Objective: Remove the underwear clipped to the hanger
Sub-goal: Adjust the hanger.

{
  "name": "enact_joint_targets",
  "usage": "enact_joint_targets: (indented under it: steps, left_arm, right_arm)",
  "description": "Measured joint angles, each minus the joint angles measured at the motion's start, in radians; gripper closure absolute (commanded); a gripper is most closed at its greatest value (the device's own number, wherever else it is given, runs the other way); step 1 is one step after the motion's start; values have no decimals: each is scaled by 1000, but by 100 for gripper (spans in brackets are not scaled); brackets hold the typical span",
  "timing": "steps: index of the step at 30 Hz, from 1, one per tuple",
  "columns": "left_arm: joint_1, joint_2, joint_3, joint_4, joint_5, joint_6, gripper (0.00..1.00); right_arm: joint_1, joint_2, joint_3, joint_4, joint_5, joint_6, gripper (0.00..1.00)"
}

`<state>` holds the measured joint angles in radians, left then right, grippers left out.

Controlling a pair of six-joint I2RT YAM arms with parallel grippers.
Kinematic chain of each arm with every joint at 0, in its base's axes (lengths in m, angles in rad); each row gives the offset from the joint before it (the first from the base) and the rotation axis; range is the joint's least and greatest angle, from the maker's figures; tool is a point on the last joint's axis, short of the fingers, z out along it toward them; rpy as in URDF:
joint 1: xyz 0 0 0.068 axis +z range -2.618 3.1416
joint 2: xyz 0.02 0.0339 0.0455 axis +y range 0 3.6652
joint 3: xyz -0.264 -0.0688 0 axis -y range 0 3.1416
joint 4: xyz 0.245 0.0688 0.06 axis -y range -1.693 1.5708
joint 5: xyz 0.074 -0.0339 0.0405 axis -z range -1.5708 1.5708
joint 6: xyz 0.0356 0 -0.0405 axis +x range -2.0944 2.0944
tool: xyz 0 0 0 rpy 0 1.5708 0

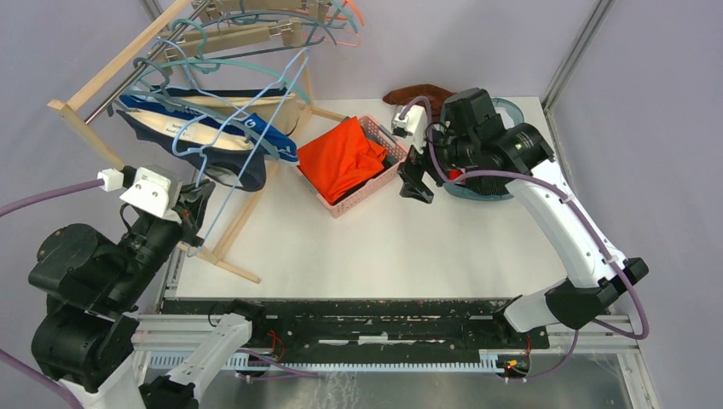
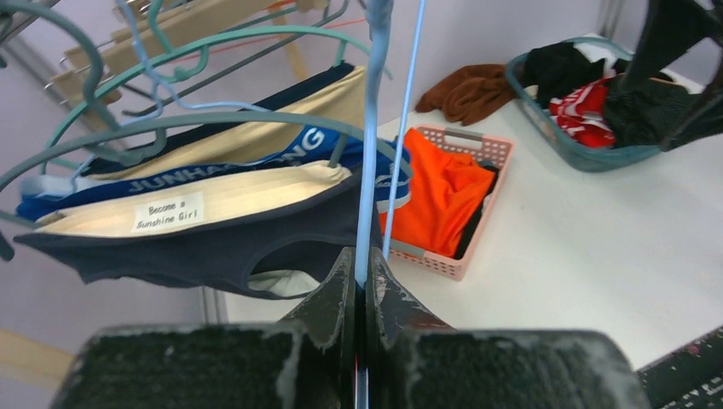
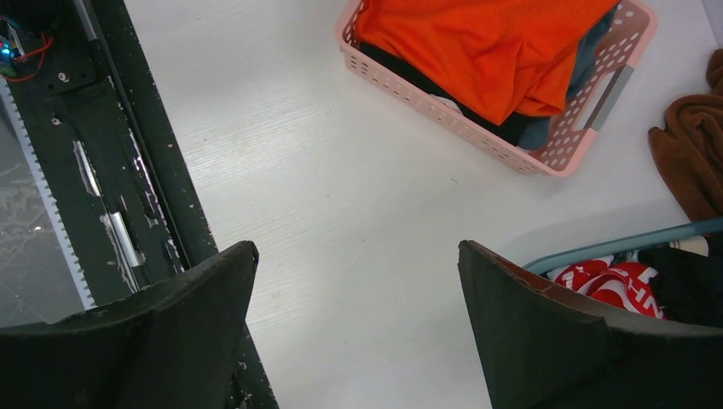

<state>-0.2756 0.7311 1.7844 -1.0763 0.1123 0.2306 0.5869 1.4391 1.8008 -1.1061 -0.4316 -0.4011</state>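
Observation:
Several underwear briefs hang from hangers on a wooden rack at the left: a dark navy one [image 1: 245, 173] [image 2: 213, 249], a beige one with a white label [image 2: 239, 189] and a royal blue one with white lettering [image 1: 266, 135] [image 2: 281, 145]. My left gripper [image 1: 198, 202] [image 2: 365, 262] is shut on the thin bar of a light blue hanger [image 1: 228, 128] [image 2: 373, 153], just below the navy brief. My right gripper [image 1: 416, 183] [image 3: 358, 256] is open and empty, above the table between the two baskets.
A pink basket [image 1: 368, 192] [image 3: 443, 95] holds a large orange garment [image 1: 341, 158] [image 3: 486, 43]. A teal basket [image 1: 477, 194] [image 3: 614, 243] of dark and red clothes sits under the right arm. A brown cloth [image 1: 418, 92] [image 3: 695, 145] lies behind. Several teal hangers [image 2: 213, 123] crowd the rack.

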Motion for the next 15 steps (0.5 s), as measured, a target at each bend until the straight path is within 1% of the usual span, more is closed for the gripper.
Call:
enact_joint_targets:
  steps: [3, 7, 11, 15]
  left_arm:
    - [24, 10, -7, 1, -35, 0, 97]
    - [60, 39, 4, 6, -56, -1, 97]
    - [140, 72, 55, 10, -68, -1, 97]
    - [239, 51, 79, 2, -79, 0, 97]
  right_arm:
    - [5, 16, -3, 25, -5, 23, 4]
    - [9, 18, -48, 99, -6, 66, 4]
    - [10, 39, -59, 149, 9, 102, 4]
    - [10, 69, -59, 183, 14, 126, 4]
